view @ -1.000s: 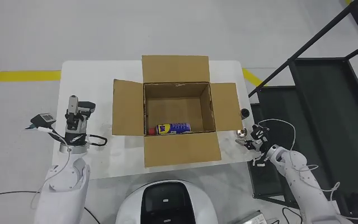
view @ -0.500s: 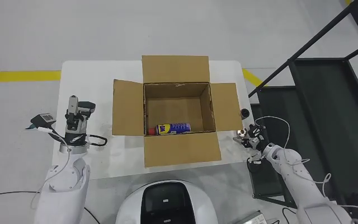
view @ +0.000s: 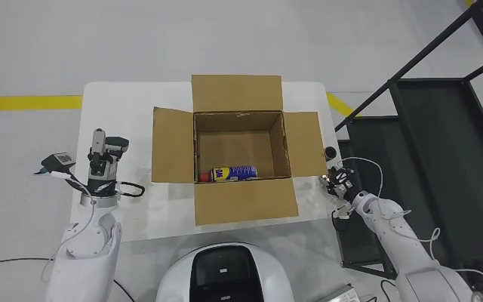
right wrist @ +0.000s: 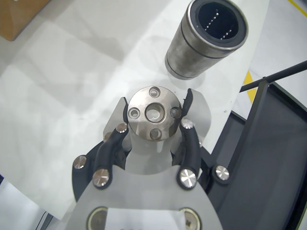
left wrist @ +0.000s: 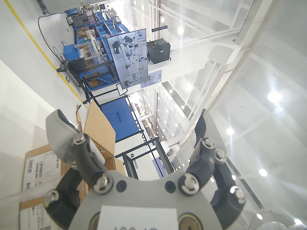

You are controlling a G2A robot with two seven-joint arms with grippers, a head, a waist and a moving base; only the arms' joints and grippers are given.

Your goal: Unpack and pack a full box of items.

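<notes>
An open cardboard box (view: 240,97) stands mid-table with a blue and yellow spray can (view: 234,174) lying along its near wall. At the table's right edge my right gripper (view: 330,183) (right wrist: 154,107) is shut on a round metal flange (right wrist: 153,113) with several holes, one finger on each side. Just beyond it stands a grey cylindrical bearing (right wrist: 206,37) (view: 330,153), upright and apart from the fingers. My left gripper (view: 107,143) (left wrist: 130,120) is at the table's left side, pointing upward, open and holding nothing. A box flap (left wrist: 98,125) rises behind it.
The white table (view: 128,106) has bare room left of the box and in front of it. A black metal frame (view: 407,128) (right wrist: 275,132) stands close against the table's right edge, beside my right arm. A corner of the box (right wrist: 24,8) lies beyond the flange.
My right gripper has moved in toward the table's right edge and now sits around the metal flange. The left arm, box and can have not moved.
</notes>
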